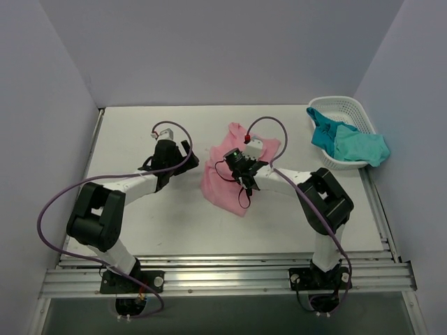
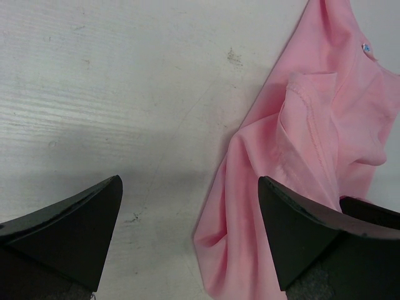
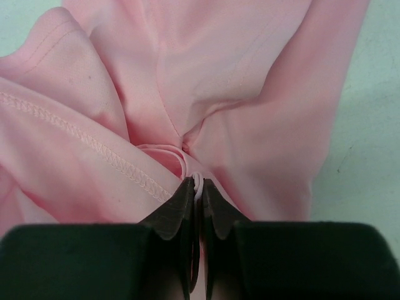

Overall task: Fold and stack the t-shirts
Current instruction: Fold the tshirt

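The right wrist view shows the right gripper (image 3: 197,184) pinching the pink t-shirt (image 3: 237,75); the left gripper (image 2: 189,181) gapes. White tabletop (image 1: 140,132), basket (image 1: 340,105) at two o'clock, grey walls (image 1: 223,49).

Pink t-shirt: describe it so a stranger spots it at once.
On the white table, look at the middle. A crumpled light pink fabric t-shirt lies there, pinched by the right hand. It alone is pink; the teal fabric shirts sit in the white plastic lattice basket at far right.
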Controlling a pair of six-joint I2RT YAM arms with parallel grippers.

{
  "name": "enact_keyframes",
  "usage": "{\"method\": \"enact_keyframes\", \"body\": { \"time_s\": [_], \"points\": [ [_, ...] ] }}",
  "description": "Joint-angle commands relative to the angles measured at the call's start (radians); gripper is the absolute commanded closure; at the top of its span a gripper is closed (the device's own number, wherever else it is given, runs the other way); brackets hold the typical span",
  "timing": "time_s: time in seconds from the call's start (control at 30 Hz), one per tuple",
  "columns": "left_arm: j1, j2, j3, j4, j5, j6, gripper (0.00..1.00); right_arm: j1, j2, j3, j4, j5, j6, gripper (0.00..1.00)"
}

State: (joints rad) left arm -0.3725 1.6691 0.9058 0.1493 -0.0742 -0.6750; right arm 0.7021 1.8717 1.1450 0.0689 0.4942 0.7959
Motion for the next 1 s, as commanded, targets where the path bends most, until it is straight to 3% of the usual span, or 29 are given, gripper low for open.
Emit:
{"method": "enact_keyframes", "body": {
  "time_s": [0.0, 0.3, 0.53, 0.7, 0.77, 0.8, 0.83, 0.87, 0.97],
  "points": [
    [-0.005, -0.054, 0.015, 0.022, -0.004, -0.005, 0.01, 0.008, -0.034, -0.010, -0.038, 0.027, 0.003, 1.00],
    [-0.002, -0.120, 0.013, -0.022, -0.039, 0.000, 0.01, 0.111, -0.156, -0.040, -0.060, 0.018, 0.014, 1.00],
    [0.001, -0.204, 0.059, -0.096, -0.091, 0.022, 0.01, 0.477, -0.328, -0.069, -0.253, 0.151, 0.133, 1.00],
    [0.003, -0.258, 0.051, -0.116, -0.093, 0.018, 0.02, 0.747, -0.388, -0.163, -0.360, 0.202, 0.343, 0.99],
    [0.003, -0.287, 0.041, -0.125, -0.095, 0.017, 0.02, 0.819, -0.379, -0.185, -0.449, 0.224, 0.429, 0.82],
    [0.003, -0.307, 0.036, -0.134, -0.096, 0.017, 0.02, 0.883, -0.364, -0.185, -0.481, 0.253, 0.516, 0.36],
    [0.003, -0.316, 0.033, -0.136, -0.098, 0.017, 0.02, 0.908, -0.355, -0.180, -0.518, 0.271, 0.558, 0.07],
    [0.003, -0.325, 0.021, -0.137, -0.101, 0.014, 0.02, 0.928, -0.344, -0.160, -0.579, 0.286, 0.589, 0.00],
    [0.001, -0.351, 0.005, -0.132, -0.102, 0.002, 0.02, 0.947, -0.290, -0.090, -0.702, 0.349, 0.661, 0.00]
  ]
}}
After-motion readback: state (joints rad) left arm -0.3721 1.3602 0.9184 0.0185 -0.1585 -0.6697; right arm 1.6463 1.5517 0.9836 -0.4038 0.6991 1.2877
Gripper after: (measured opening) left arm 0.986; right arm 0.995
